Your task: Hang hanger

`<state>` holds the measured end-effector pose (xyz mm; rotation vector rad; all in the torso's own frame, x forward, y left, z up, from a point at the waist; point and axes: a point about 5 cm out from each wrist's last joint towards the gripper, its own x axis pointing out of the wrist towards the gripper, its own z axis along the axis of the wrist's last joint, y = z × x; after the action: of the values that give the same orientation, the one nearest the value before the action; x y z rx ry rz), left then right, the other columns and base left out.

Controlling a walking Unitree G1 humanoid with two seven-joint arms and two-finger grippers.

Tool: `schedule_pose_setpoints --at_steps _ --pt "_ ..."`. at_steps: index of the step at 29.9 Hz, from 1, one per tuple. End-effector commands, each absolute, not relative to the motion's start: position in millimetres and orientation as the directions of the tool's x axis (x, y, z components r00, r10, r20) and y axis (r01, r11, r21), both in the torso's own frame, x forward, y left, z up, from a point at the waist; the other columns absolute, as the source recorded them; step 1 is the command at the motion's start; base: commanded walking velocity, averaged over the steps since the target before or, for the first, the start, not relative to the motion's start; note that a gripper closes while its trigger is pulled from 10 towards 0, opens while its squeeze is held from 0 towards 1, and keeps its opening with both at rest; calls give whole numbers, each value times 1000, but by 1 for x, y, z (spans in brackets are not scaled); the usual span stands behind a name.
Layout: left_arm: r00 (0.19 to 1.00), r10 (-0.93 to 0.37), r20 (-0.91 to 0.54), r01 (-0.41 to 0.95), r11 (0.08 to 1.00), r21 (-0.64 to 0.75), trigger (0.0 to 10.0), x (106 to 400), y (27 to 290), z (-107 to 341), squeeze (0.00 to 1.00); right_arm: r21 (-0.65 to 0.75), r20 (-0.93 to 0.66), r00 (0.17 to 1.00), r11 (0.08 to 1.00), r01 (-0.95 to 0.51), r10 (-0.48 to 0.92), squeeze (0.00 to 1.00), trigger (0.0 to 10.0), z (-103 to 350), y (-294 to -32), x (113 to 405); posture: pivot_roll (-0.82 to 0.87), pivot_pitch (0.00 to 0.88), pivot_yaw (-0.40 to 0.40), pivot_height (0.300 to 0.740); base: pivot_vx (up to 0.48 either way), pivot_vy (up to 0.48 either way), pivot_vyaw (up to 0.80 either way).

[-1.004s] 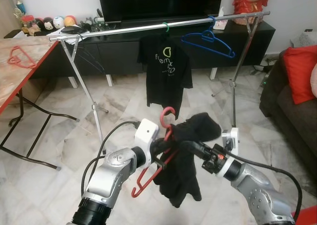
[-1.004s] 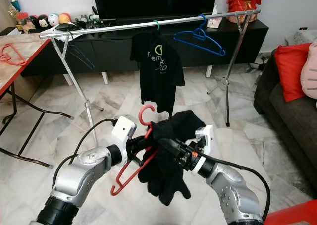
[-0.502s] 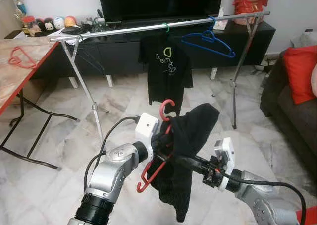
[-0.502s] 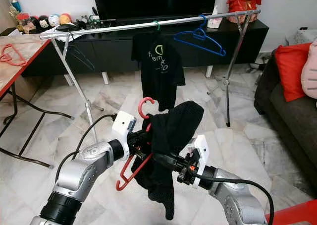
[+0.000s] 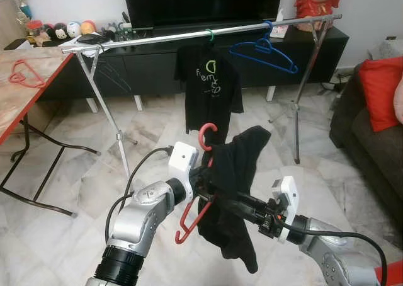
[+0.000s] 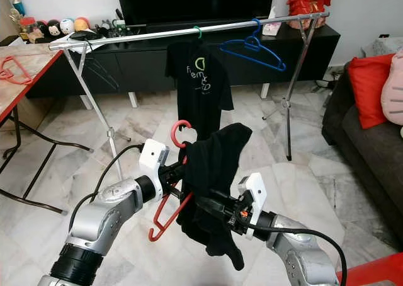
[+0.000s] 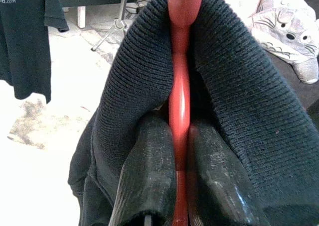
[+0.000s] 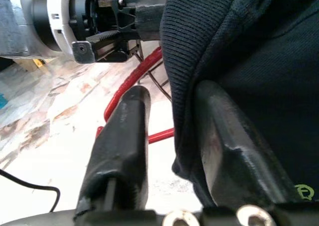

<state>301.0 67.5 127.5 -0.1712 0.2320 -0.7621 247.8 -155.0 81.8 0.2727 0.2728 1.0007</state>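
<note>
Because the black knit garment (image 5: 233,191) is draped unevenly over the red hanger (image 5: 200,191), bunched at one shoulder with a long tail dangling, I judge it could slide off on the way up to the silver rail (image 5: 201,34), and the hook could miss between the green-hooked black T-shirt (image 5: 211,87) and the empty blue hanger (image 5: 264,51). From the head cameras, the left hand (image 5: 203,177) holds the hanger just below its curved hook, well short of the rail, while the right hand (image 5: 233,204) reaches into the cloth from the right; a second red hanger (image 5: 25,75) lies on the wooden surface (image 5: 31,103). Through the left wrist camera, both black fingers (image 7: 144,176) are closed on the smooth, glossy plastic stem, ribbed wool folding softly over either side. Through the right wrist camera, the matte fingers (image 8: 124,146) stand partly apart, one each side of the garment's edge; whether they pinch it I cannot tell.
</note>
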Motion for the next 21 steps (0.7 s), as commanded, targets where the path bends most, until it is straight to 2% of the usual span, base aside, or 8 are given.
schedule_pose_setpoints --at_steps 1,3,7,21 --pt "717 -692 -83 663 715 -222 10000 305 70 140 0 332 -104 519 521 -786 849 1000 10000 83 -155 250 -32 0 53 740 0 0 0" --pt "714 -695 -88 664 712 -229 10000 305 71 139 0 296 -138 562 576 -762 815 1000 10000 81 -160 255 -34 0 54 740 0 0 0" --pt "715 -693 -94 661 714 -229 10000 304 72 137 0 256 -170 594 617 -744 786 1000 10000 81 -165 259 -37 0 56 740 0 0 0" --pt "720 -689 -82 654 714 -248 10000 306 73 137 0 200 -230 582 623 -756 780 1000 10000 77 -166 253 -46 0 59 740 0 0 0"
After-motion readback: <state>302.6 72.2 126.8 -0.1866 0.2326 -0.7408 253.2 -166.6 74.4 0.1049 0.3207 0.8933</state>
